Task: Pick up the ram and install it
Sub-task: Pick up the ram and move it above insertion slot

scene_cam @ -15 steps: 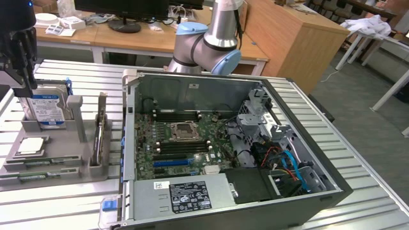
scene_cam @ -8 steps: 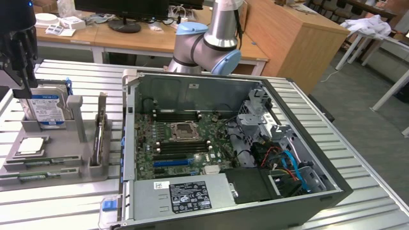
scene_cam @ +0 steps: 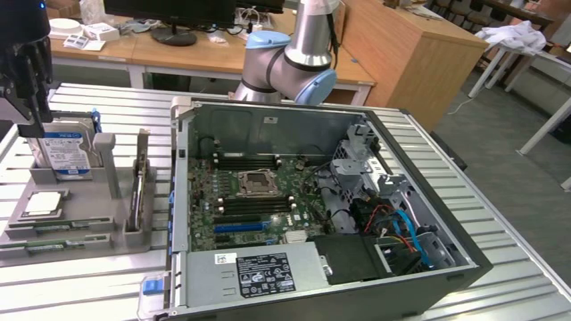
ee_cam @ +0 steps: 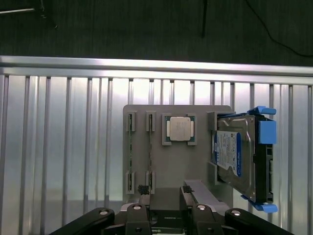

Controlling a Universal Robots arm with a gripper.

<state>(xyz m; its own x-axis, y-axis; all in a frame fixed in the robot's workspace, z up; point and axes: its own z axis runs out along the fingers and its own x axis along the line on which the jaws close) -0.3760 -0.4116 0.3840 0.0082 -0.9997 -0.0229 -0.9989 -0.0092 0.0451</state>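
Ram [ee_cam: 131, 152] upright in grey holder [ee_cam: 195, 164], gripper [ee_cam: 165, 192] parted halfway, empty, above holder's edge

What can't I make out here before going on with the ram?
- Wrist view: ram seen edge-on in the tray; chips and notch unreadable.
- Wrist view: gripper covers one end of the tray.
- Exterior view: motherboard slots too small; latch positions unclear.
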